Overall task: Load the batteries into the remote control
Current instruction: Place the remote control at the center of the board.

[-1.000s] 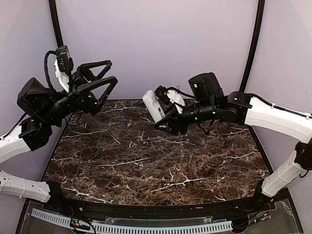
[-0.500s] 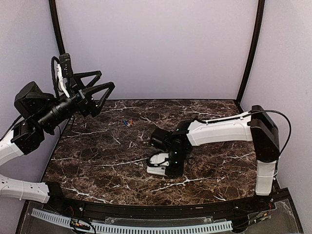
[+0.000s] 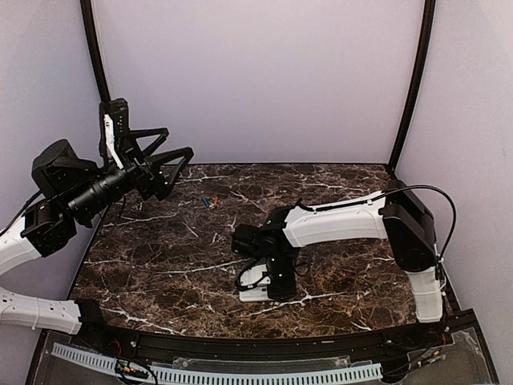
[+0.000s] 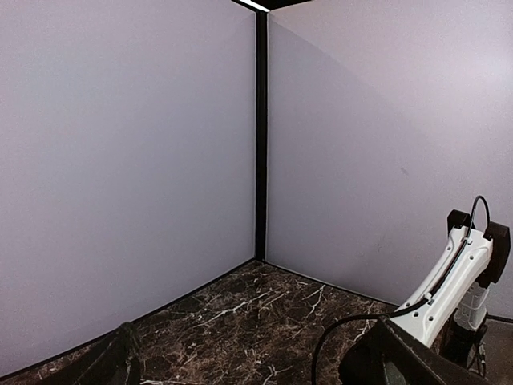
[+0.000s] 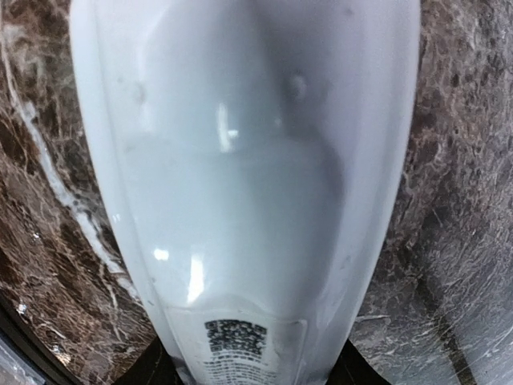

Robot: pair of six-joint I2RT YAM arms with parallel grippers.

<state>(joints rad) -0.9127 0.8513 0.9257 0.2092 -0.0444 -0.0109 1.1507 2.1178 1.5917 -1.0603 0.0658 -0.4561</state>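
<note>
Two fingers of the right gripper (image 3: 271,281) were clamped on the remote control (image 5: 240,200), holding it down low at the marble table (image 3: 160,265) near its front middle. The left gripper (image 3: 179,139) hung high at the left, jaws spread wide and empty. The batteries (image 3: 210,200) lay together farther back.

Dark brown marble-patterned table (image 3: 160,273) with white veining; plain lilac walls (image 3: 256,80) behind; black corner posts (image 3: 413,80); along the near edge, a white slotted strip (image 3: 240,374), possibly cable ducting.
</note>
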